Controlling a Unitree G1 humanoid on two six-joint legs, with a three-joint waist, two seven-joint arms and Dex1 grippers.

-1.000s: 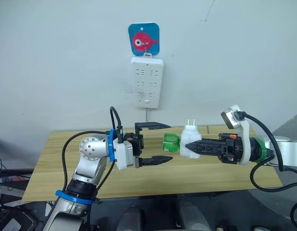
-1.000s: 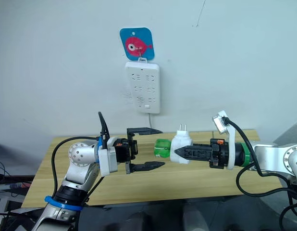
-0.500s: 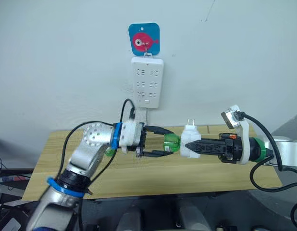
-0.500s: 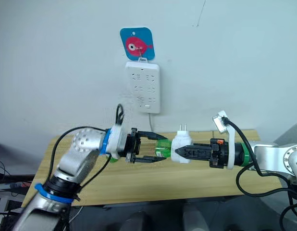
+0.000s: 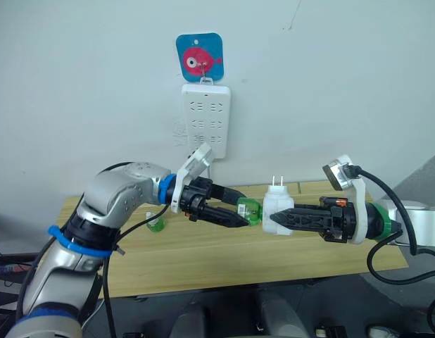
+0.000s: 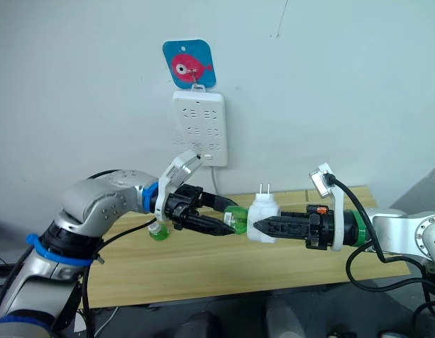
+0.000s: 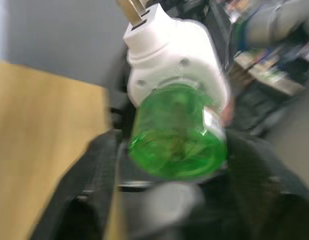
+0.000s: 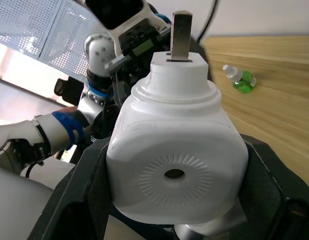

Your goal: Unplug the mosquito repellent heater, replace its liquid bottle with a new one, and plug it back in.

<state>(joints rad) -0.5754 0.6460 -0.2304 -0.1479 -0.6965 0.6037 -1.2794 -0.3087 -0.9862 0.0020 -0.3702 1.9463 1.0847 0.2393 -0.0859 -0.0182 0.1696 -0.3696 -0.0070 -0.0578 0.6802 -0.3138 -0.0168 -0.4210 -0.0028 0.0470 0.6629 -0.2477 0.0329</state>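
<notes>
Heater [image 5: 277,211] clenched in right fingers [image 5: 291,217], left fingers [image 5: 228,213] seemingly grasping its bottle [image 5: 251,210].

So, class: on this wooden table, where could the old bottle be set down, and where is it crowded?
Free: the near strip of the table, and its far right end behind the right gripper. Crowded: mid-table, where the left gripper meets the liquid bottle and heater; the capped bottle lies at the left.

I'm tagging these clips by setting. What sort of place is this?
Probably an indoor lab or test room: a wooden table against a bare white wall, with a power strip hung beneath a fish sign.
</notes>
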